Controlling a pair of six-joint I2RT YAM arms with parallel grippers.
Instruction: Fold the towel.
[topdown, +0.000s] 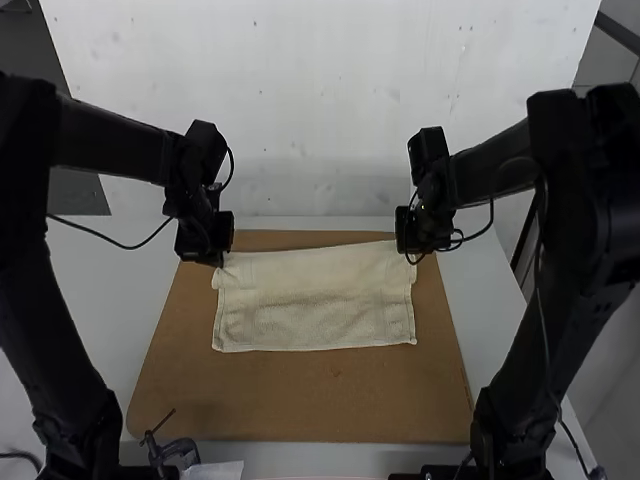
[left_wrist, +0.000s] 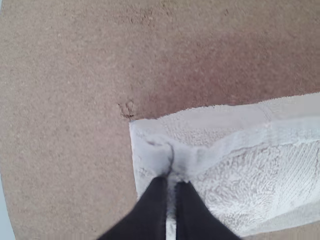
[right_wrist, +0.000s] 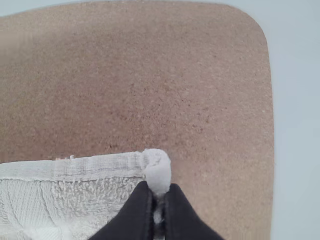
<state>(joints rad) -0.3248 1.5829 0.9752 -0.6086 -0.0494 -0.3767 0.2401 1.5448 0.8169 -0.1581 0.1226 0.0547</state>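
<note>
The cream towel (topdown: 315, 310) lies on the brown board, its far edge raised between the two grippers and its near part flat. At its far left corner is my left gripper (topdown: 215, 262); at its far right corner, my right gripper (topdown: 412, 255). In the left wrist view, the left gripper (left_wrist: 172, 182) is shut on a pinched part of the towel (left_wrist: 235, 180), close to a corner. In the right wrist view, the right gripper (right_wrist: 159, 192) is shut on the end of the towel's edge (right_wrist: 90, 167).
The brown board (topdown: 300, 400) extends around the towel on a white table (topdown: 90, 290). A small clamp-like object (topdown: 172, 450) stands at the near left edge, beside a pale sheet (topdown: 215, 470). Cables hang from both arms.
</note>
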